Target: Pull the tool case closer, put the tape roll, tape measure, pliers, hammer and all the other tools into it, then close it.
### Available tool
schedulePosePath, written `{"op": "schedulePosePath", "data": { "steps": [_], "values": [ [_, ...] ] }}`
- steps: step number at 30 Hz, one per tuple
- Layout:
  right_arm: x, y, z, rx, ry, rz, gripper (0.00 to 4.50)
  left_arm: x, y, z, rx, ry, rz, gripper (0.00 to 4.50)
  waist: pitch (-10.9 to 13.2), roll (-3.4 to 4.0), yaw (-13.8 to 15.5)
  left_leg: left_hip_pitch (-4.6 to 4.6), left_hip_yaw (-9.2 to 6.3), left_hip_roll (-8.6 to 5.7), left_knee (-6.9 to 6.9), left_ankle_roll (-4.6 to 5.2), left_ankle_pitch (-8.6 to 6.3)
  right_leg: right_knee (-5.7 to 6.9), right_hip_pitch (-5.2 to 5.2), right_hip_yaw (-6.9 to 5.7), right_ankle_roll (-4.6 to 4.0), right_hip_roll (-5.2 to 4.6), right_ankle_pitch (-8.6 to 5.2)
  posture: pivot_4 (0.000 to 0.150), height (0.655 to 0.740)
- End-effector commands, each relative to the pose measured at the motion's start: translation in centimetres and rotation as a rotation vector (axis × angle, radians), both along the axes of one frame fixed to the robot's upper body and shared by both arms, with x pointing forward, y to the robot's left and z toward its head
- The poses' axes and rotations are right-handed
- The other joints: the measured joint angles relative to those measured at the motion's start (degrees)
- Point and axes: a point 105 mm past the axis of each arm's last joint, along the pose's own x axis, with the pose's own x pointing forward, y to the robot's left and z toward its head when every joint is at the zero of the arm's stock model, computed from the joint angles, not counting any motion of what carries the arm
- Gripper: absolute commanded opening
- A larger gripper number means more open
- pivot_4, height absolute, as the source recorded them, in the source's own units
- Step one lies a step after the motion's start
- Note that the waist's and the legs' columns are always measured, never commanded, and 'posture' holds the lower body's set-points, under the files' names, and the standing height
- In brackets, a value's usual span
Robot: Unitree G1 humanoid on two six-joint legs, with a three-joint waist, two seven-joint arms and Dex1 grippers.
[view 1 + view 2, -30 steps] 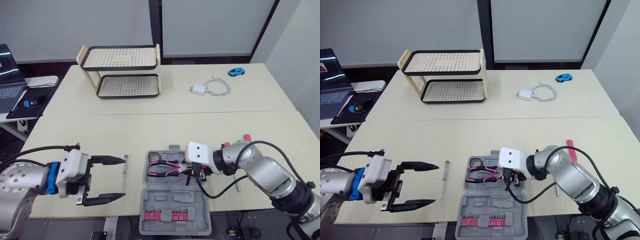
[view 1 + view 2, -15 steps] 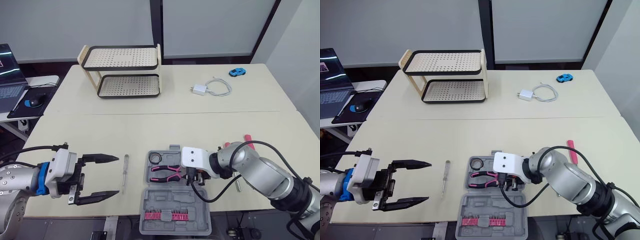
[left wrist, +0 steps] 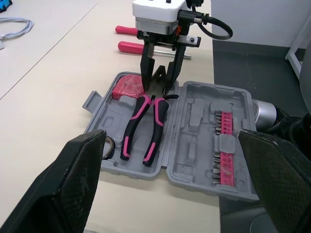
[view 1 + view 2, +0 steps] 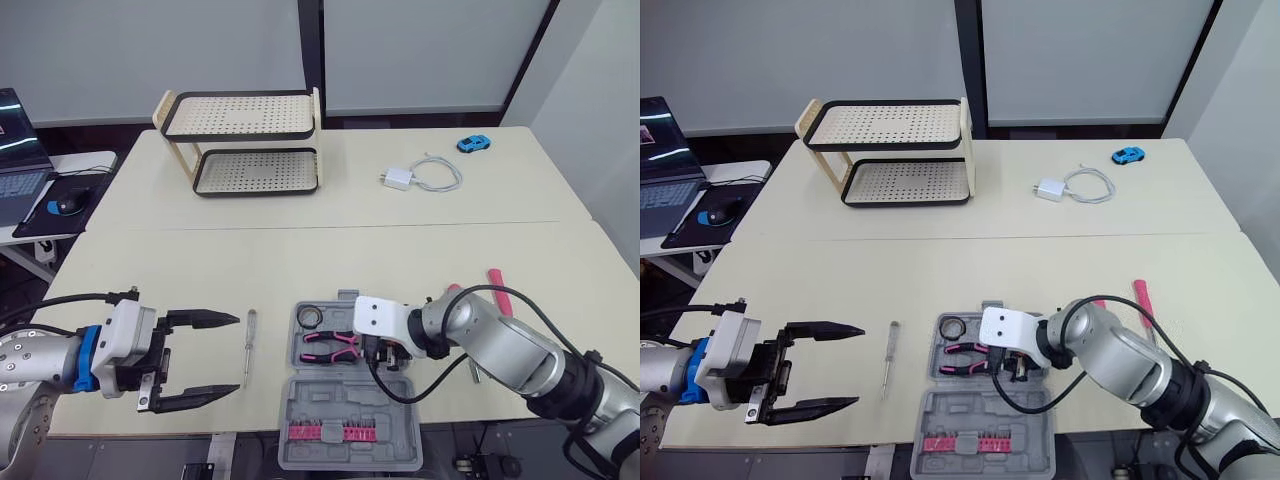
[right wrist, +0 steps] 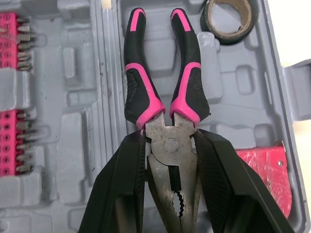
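The right tool [image 5: 168, 141] is pinching the pliers [image 4: 328, 342] by the head, their handles lying in the open case [image 4: 340, 395] at the bench's [image 4: 300, 260] near edge. The left tool [image 4: 236, 353] is hovering spread beside the screwdriver [image 4: 248, 345].

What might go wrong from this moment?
The right gripper holds the pliers by the head; released askew of their recess, they may sit proud and block the lid. The lid of the tool case overhangs the front edge of the table, so pressing there might tip it.
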Motion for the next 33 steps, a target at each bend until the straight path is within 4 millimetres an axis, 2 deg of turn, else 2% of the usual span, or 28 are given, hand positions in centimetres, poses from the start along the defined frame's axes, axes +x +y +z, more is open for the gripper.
{"op": "schedulePosePath", "data": {
  "steps": [1, 13, 33],
  "values": [
    [0.2, 0.8, 1.1, 0.026, -0.046, 0.017, 1.26, 0.0, -0.4, 0.3, 0.006, -0.02, -0.026, 4.5, 0.0, 0.0, 0.0, 0.0, 0.0, 0.0, 0.0, 0.0, 0.0, 0.0, 0.0, 0.0, 0.0, 0.0, 0.0, 0.15, 0.74],
    [0.6, 1.6, 0.4, 0.03, -0.039, 0.031, 1.26, 0.0, -0.4, 0.2, 0.012, -0.014, -0.021, 4.5, 0.0, 0.0, -0.04, 0.01, 0.01, 0.0, 0.0, 0.0, 0.0, 0.0, 0.0, 0.0, 0.0, 0.0, 0.0, 0.15, 0.74],
    [0.4, 1.2, -2.0, 0.009, -0.04, 0.02, 1.26, -0.2, -0.2, -0.2, 0.021, -0.002, -0.012, 4.5, 0.0, 0.0, -0.03, 0.01, 0.0, 0.01, -0.01, 0.0, 0.0, 0.0, -0.01, 0.0, 0.0, 0.01, 0.0, 0.15, 0.74]
  ]
}}
